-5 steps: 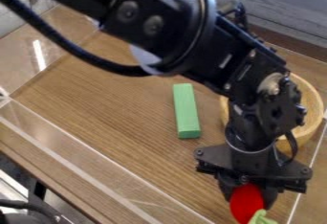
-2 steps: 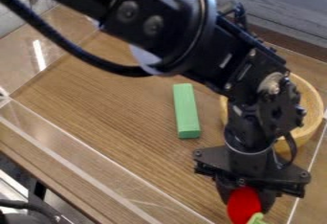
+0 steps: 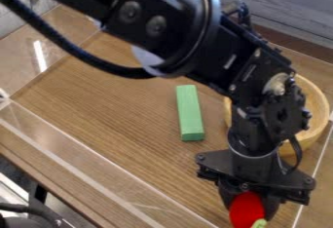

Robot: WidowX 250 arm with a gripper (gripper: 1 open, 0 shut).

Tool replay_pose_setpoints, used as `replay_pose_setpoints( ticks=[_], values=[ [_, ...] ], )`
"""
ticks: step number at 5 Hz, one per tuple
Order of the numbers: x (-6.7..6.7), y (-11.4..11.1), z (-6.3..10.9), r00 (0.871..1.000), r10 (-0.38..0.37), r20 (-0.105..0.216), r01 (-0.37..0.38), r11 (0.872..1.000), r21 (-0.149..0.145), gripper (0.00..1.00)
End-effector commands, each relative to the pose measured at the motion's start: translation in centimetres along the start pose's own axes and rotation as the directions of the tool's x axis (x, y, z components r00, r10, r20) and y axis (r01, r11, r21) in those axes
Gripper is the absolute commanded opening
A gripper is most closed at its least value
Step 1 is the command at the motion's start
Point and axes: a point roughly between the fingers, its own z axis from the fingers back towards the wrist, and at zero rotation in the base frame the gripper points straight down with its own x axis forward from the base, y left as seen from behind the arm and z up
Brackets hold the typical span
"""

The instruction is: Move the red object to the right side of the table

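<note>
The red object point(image 3: 246, 210) is a small red toy strawberry with a light green leafy top, low at the right front of the table point(image 3: 104, 125). My gripper point(image 3: 251, 199) hangs straight over it from the big black arm, and its dark fingers are shut on the strawberry's upper part. Only the lower red body and a bit of green leaf show below the fingers.
A flat green rectangular block point(image 3: 190, 111) lies mid-table, left of the gripper. A wooden bowl point(image 3: 313, 110) sits at the right behind the arm. Clear acrylic walls point(image 3: 53, 139) border the table's front and left edges.
The gripper and the strawberry in it have sunk slightly toward the tabletop; otherwise the scene is the same.
</note>
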Motion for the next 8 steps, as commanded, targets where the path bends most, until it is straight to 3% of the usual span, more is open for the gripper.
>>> replay_pose_setpoints(
  ticks=[1,8],
  values=[
    [0.53,-0.69,1.17,1.0,-0.011,0.029,0.012,0.999,-0.038,0.0],
    [-0.04,-0.78,2.16,0.997,-0.077,-0.003,0.076,0.996,-0.056,0.0]
  ],
)
